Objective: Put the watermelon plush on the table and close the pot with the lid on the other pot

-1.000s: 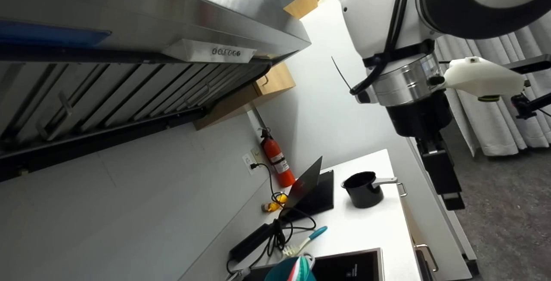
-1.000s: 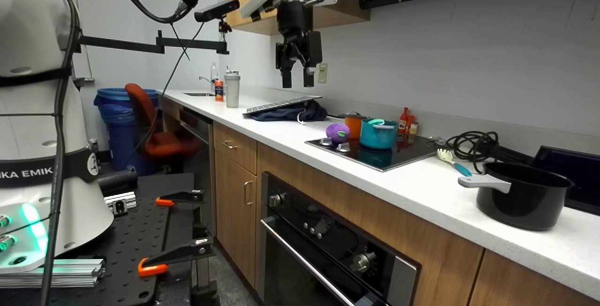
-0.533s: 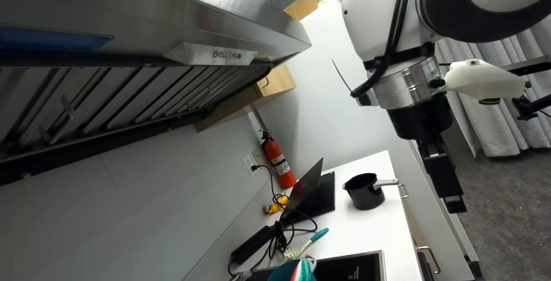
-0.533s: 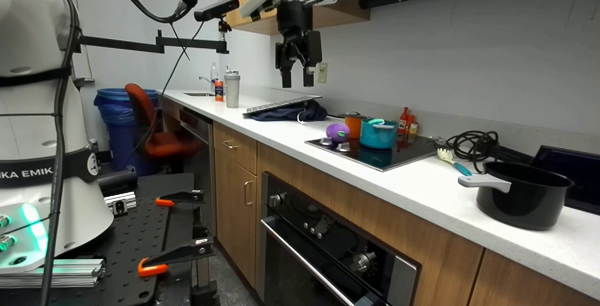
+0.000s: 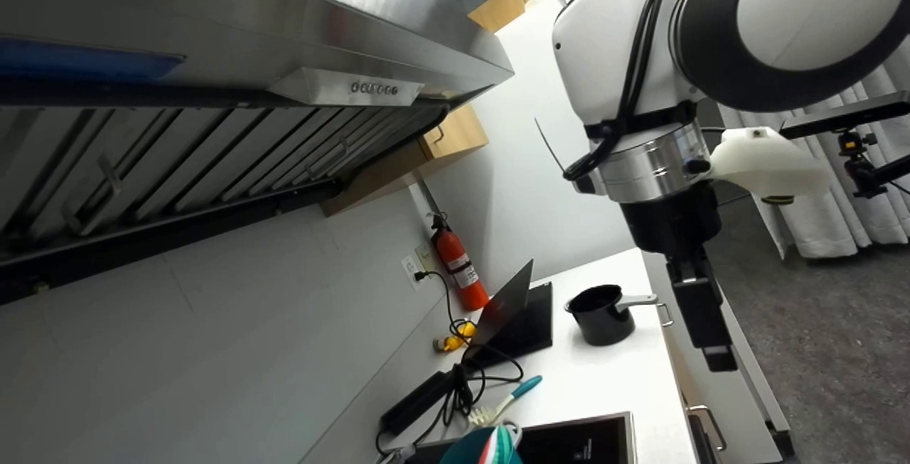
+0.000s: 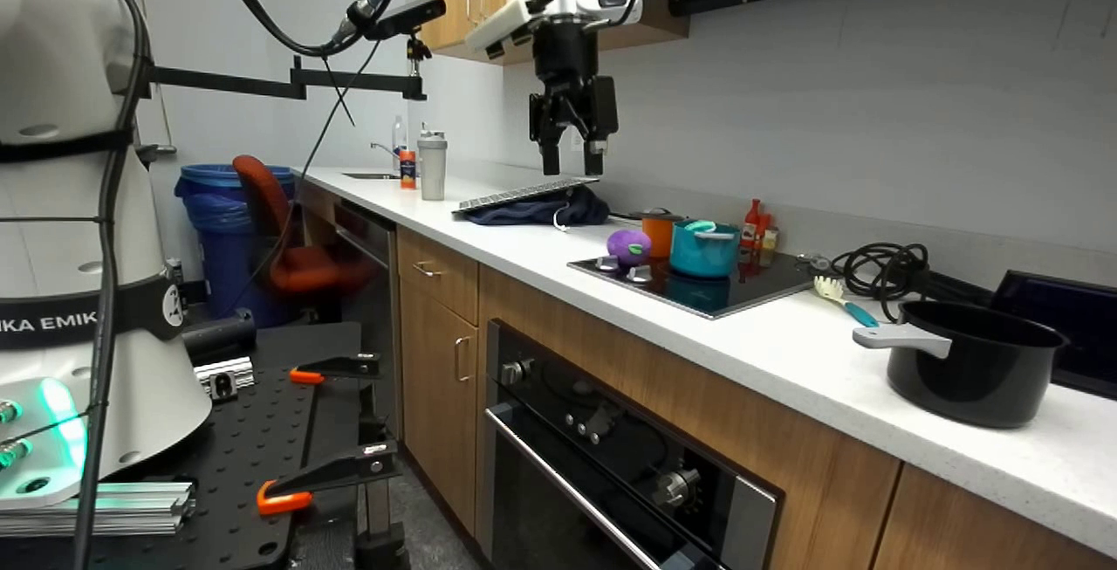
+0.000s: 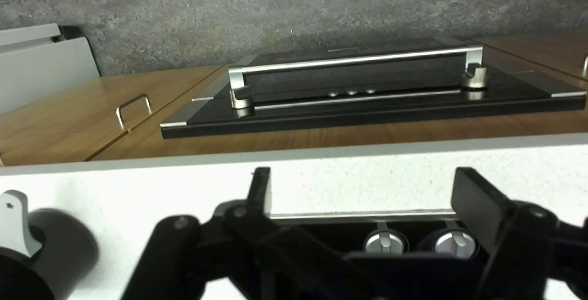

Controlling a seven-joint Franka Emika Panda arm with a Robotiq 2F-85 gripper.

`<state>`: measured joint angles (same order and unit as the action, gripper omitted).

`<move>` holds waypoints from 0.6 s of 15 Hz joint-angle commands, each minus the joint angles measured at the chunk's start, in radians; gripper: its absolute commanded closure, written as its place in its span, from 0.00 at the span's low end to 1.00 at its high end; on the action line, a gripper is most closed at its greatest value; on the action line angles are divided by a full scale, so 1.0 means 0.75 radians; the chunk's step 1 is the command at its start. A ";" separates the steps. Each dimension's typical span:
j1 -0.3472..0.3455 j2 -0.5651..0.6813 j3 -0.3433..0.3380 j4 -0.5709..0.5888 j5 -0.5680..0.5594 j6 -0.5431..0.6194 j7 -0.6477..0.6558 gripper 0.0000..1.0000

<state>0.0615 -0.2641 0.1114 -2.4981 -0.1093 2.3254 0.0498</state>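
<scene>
Only an exterior view shows red on the likely plush (image 5: 499, 445).

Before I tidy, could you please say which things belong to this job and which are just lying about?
Job, most likely: watermelon plush, teal pot holding it, orange pot, its lid, countertop.
Apparently lying about: purple object, black pot, utensil, black cables.

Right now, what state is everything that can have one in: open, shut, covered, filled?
Gripper: open, holding nothing.
Watermelon plush: in the teal pot, poking above the rim.
Teal pot: upright, uncovered.
Orange pot: upright, dark lid on.
Black pot: upright, no lid on.
Oven door: shut.
Drawer: closed.
Cabinet door: closed.
Laptop-like device: open.
Cooktop: on or off, cannot tell.
</scene>
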 commanded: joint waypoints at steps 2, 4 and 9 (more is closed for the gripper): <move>0.000 0.185 0.005 0.169 -0.027 0.140 0.028 0.00; 0.006 0.264 0.006 0.252 -0.021 0.180 0.029 0.00; 0.037 0.475 0.015 0.472 -0.035 0.208 0.028 0.00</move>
<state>0.0708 -0.0201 0.1197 -2.2618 -0.1116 2.4745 0.0515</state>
